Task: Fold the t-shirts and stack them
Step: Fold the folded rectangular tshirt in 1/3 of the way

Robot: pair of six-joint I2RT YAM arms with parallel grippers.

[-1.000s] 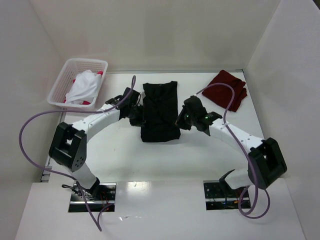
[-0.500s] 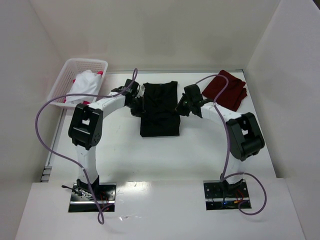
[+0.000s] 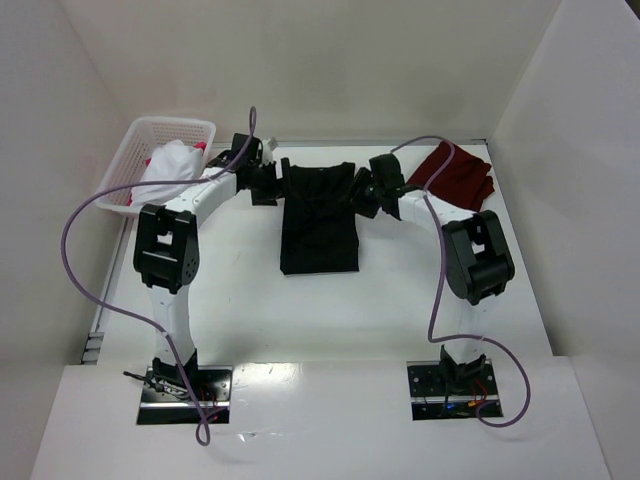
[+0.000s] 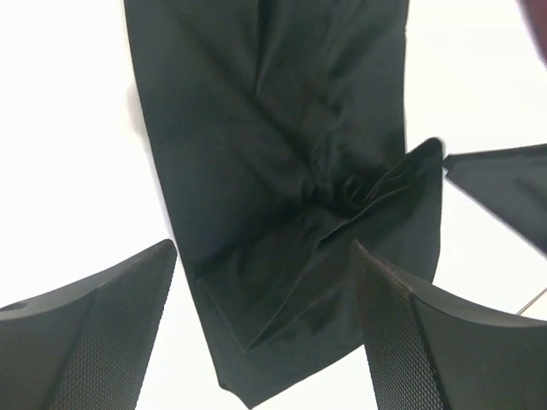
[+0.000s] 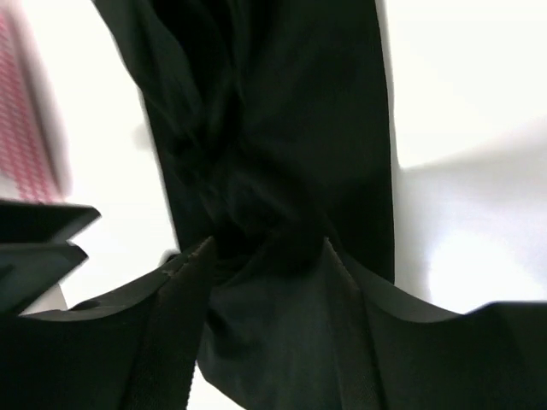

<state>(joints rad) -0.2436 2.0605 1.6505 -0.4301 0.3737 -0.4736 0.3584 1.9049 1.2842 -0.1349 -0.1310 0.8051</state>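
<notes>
Lying folded lengthwise at centre frame on the tabletop [image 3: 400,290], the black t-shirt [image 3: 318,225] has one pincer at each upper edge. The left pincer [image 4: 263,252] stands wide above the cloth, gripping nothing; the right pincer [image 5: 267,248] stands partly spread over bunched cloth. The maroon t-shirt [image 3: 458,175] lies upper right, and a white t-shirt [image 3: 168,172] fills the basket [image 3: 175,122] upper left.

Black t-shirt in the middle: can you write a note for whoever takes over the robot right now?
Left gripper open, above the black t-shirt's far left edge, holding nothing.
Right gripper open at its far right edge, cloth bunched between the jaws.
Black t-shirt lies mid-table, sides folded in; maroon t-shirt folded at far right; white t-shirt in the basket.
Left: fold black shorter, stack it on maroon, then do the basket's shirts.
</notes>
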